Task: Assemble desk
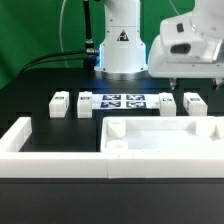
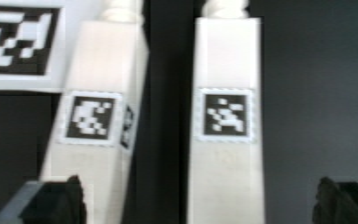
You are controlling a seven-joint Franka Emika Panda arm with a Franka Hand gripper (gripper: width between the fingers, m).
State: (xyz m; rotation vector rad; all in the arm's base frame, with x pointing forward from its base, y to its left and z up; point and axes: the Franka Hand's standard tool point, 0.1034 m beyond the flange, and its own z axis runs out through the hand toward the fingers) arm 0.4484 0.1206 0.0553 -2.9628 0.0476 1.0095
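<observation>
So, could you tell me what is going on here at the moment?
The robot arm is working on the desk, and nothing is joined yet. Its open gripper hangs empty above a pair of leg posts lying side by side next to the marker board. Two more legs lie loose on the board's other side. The tabletop lies in front of them.

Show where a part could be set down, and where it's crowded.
Free: the black patch between border wall, tabletop and leg posts; also the band between posts and robot base. Crowded: the posts' row flanking the marker board.
</observation>
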